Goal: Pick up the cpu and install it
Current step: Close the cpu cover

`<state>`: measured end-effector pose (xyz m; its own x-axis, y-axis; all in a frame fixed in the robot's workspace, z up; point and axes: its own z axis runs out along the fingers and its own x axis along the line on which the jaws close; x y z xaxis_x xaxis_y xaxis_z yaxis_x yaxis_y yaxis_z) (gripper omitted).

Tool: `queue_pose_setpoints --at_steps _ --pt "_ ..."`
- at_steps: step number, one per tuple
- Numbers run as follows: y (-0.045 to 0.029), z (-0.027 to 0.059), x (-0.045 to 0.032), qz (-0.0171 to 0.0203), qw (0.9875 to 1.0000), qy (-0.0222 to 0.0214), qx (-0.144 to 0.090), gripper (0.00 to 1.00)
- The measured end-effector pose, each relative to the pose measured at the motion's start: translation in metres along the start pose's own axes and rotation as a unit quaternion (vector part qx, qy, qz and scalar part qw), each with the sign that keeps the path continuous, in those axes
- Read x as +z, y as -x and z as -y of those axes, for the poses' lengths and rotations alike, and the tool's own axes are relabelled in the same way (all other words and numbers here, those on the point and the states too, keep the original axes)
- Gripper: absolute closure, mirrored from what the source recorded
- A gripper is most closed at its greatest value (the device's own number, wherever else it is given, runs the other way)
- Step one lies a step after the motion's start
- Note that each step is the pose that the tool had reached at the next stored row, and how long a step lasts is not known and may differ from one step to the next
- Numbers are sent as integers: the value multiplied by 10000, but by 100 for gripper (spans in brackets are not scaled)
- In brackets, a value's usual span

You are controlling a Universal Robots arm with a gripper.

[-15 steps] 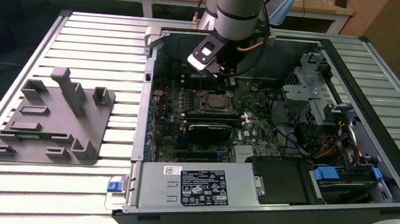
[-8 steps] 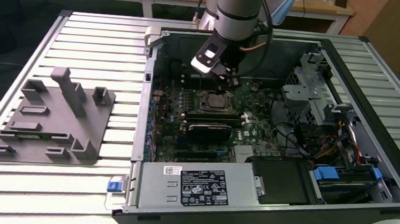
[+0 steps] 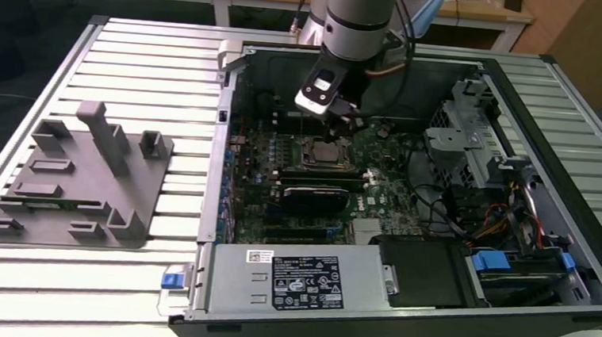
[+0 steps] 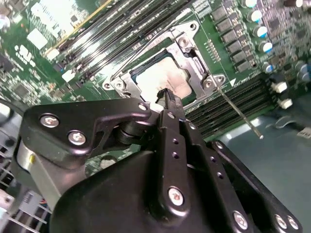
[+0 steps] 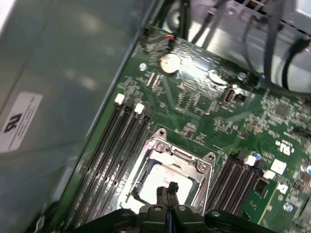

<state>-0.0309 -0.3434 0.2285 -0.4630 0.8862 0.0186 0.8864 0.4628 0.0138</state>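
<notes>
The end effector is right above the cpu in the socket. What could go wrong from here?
The end effector has its tips together just over the cpu; pressing down could scratch it or shift it in the socket frame. The thin lever sticks out nearby and might be caught.

The exterior view is looking down from a raised position at moderate range, taking in the slatted worktop (image 3: 129,45) and the whole open computer case (image 3: 396,334). Both wrist views are sitting close above the motherboard (image 5: 214,111), facing steeply down past the fingers (image 4: 167,102) (image 5: 165,193). All three views are sharing the socket (image 3: 327,153) (image 4: 189,48) (image 5: 177,153).
</notes>
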Motion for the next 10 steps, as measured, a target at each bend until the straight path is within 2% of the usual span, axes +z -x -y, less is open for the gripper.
queue_pose_setpoints --at_steps 5,10 --pt "0 0 1 -6 9990 -8 -457 89" --pt "0 0 2 -13 9958 -17 -914 89"
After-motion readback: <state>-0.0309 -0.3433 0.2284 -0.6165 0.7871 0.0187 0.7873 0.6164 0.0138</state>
